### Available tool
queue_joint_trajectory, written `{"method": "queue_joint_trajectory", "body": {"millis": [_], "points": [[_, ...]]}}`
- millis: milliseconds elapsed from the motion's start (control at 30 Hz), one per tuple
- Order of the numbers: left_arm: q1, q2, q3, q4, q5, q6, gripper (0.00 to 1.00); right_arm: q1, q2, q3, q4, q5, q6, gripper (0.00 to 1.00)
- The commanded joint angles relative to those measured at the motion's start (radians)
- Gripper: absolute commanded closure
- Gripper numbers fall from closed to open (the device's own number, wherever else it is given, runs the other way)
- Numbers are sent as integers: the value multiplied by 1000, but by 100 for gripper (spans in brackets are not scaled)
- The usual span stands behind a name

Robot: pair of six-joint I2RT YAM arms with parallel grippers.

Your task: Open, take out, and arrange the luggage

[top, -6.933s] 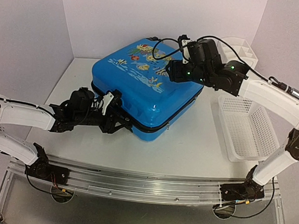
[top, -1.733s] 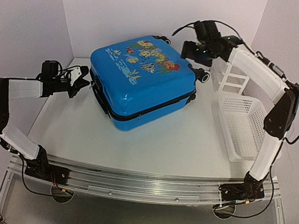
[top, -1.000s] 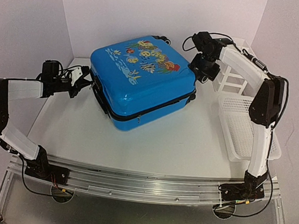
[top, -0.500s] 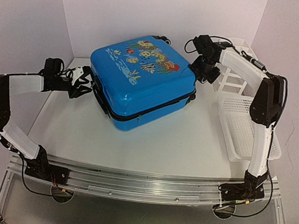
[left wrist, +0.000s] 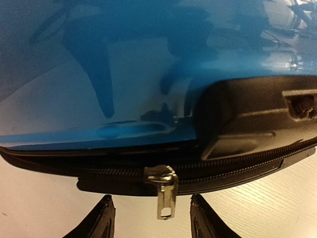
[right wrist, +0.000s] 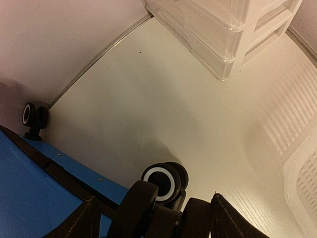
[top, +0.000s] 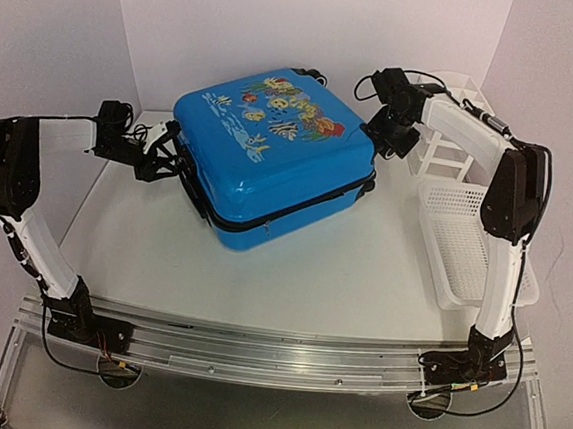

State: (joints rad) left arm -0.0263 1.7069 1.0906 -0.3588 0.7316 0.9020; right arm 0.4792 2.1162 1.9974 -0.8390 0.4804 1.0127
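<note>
While the white table (top: 291, 275) carries everything, the luggage (top: 271, 163) takes up its far middle. It lies flat and closed with the fish-printed lid facing up and the black zipper band (left wrist: 74, 166) running around its side. One corner points toward the arms' bases.

To the right of the suitcase, apart from it, a white perforated basket (top: 469, 246) sits along the table's right edge. A white compartmented organizer (top: 457, 99) stands behind it in the far right corner.

From the left side of the table, the left arm reaches across to the suitcase's left edge. The left gripper (top: 171, 157) is just beside the zipper band, low over the table. Its claw is released. In the wrist view both fingers (left wrist: 101, 220) stand apart, and the metal zipper pull (left wrist: 166, 196) hangs between them without touching either.

At the far right corner of the suitcase, the right arm arches over the basket, and the right gripper (top: 381, 141) points down there. Its claw is also released, the fingers spread on either side of a black-and-white wheel (right wrist: 159, 181). Whether they touch the wheel housing cannot be told. A second wheel (right wrist: 30, 116) shows at the suitcase's far corner, by the back wall.
</note>
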Motion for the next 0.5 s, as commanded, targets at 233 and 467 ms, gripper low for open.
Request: {"method": "queue_joint_trajectory", "body": {"millis": [233,467], "points": [[-41,75,92,-18,11,-2,64,31,2,-62,-47,-98,-60,32],[-60,94,113,-20,22,-4,100,30,-7,-75,-40,-99,-60,34]]}}
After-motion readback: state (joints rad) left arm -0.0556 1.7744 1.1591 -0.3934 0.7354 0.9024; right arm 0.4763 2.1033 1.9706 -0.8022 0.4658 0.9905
